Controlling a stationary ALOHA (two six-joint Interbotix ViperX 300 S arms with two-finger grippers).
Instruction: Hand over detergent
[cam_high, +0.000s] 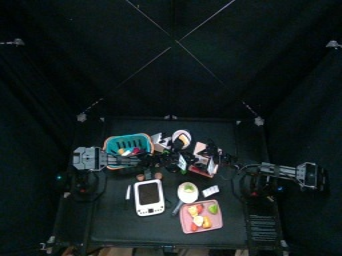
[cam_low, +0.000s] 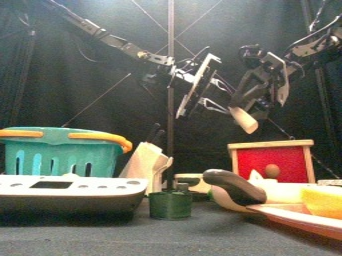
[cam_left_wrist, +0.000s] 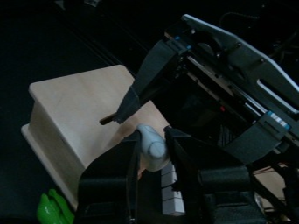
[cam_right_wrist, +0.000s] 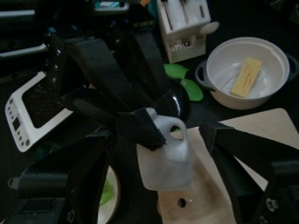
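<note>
White plastic detergent bottle (cam_right_wrist: 170, 164) is held in mid-air over the black bench (cam_low: 134, 235), a little toward 1 o'clock from the bench's centre in the top view. It sits where the two arms meet.

What could go wrong, left to right:
- The left tool (cam_left_wrist: 153, 149) pinches only the bottle's narrow upper part, so the body hangs free and could swing or twist when touched.
- If the left tool lets go before the other one has closed, the bottle would probably fall. It would land on the pale wooden box (cam_left_wrist: 76, 114) below, or among the items near it, such as the white bowl holding a yellow stick (cam_right_wrist: 246, 66).
- The right tool (cam_right_wrist: 173, 140) could knock the bottle askew if it closes off-centre, or its jaws could strike the left tool, because the two are crowded close together.

Pose, left to right:
- The left arm reaches in from 9 o'clock. It is raised, and its tool slants down toward 4 o'clock in the front view, partly closed and gripping the bottle.
- The right arm comes in from 3 o'clock at about the same height. Its tool is spread wide, with one jaw on each side of the bottle's body and no grip yet.
</note>
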